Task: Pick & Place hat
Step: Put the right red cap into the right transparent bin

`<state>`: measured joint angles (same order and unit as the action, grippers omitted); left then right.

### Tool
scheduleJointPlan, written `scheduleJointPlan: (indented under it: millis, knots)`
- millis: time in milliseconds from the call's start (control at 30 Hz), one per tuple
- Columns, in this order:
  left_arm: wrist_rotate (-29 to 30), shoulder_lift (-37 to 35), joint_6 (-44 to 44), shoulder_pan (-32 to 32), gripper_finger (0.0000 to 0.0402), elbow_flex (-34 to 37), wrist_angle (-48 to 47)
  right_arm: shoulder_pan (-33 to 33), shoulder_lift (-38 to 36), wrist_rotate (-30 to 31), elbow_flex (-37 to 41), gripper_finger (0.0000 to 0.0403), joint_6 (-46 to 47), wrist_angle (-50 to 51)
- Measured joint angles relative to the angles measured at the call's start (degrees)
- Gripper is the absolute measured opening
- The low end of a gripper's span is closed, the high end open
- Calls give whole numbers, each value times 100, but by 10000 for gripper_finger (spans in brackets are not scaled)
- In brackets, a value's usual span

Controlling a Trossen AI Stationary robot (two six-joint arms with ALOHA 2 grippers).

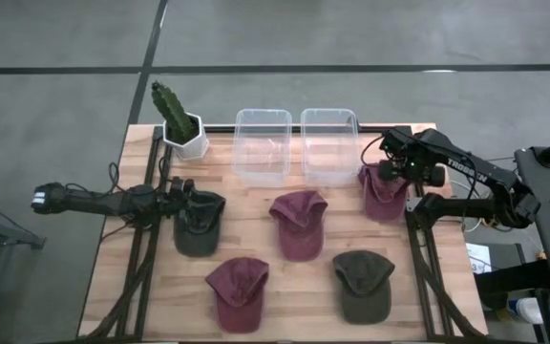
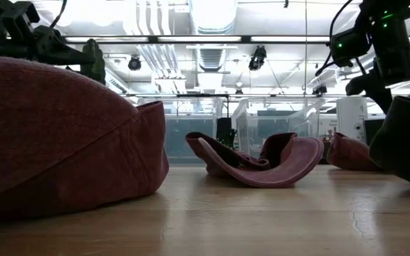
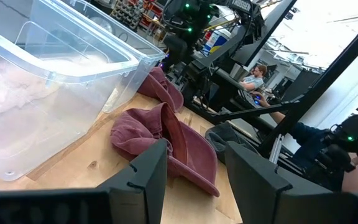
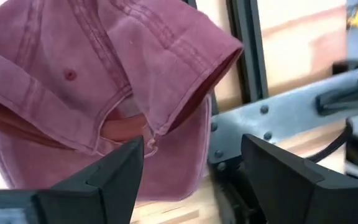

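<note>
At the far left corner of the wooden table (image 1: 285,287) stands a potted cactus (image 1: 179,122). Just near of it, the left gripper (image 1: 191,199) rests at the left edge, right over a dark green hat (image 1: 199,227). In its wrist view the two fingers stand partly apart with nothing between them; they are clear of the green hat beneath.

Near the front edge, left of centre, lies a maroon hat (image 1: 238,291). Along the far edge, side by side, sit the left clear bin (image 1: 262,143) and the right clear bin (image 1: 329,143), both empty as far as the overhead view shows. Just near of the gap between them a second maroon hat (image 1: 299,222) lies crumpled, brim toward the front. To the right and nearer is another dark green hat (image 1: 364,283).

At the right edge, just beside the right bin, the right gripper (image 1: 397,170) hangs over a third maroon hat (image 1: 382,191). The wrist view shows its fingers spread wide, with the cap's folded crown and back opening (image 4: 114,87) lying below them and nothing clamped.

The step in hand looks like the pick on the right side: jaws wide, poised over the hat, no hold taken. The next move probably calls for lowering onto a raised fold of the crown, closing firmly on the soft cloth, then lifting clear of the table frame before carrying it to the neighbouring bin. The loose fabric may slip or drag if only a thin edge is caught.
</note>
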<state>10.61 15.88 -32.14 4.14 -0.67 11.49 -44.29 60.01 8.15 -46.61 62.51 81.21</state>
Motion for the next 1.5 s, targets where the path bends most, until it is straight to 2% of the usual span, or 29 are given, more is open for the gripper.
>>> scheduleJointPlan:
  millis: [233, 467, 567, 933, 1167, 1300, 1500]
  knots:
    - [0, 1, -2, 1, 155, 0, 0, 62, 2, -425, 31, 258, 881, -255]
    - [3, 0, -2, 0, 155, 0, 2, 154, 6, -371, 149, 254, 1703, -412]
    - [183, 1, -2, 3, 155, 0, 2, 152, 9, -326, 310, 254, 2201, -473]
    - [1192, 0, -2, 2, 155, 0, 4, 151, -35, 570, 387, 257, 3390, -459]
    - [1224, 1, -2, 0, 155, 0, 4, 148, -35, 873, 396, 269, 4301, -597]
    - [1224, 0, -2, 0, 155, 0, 4, 152, -25, 1097, 572, 274, 4541, -1020]
    - [1215, 2, -4, 0, 155, 0, 4, 152, 15, 1341, 573, 282, 4915, -938]
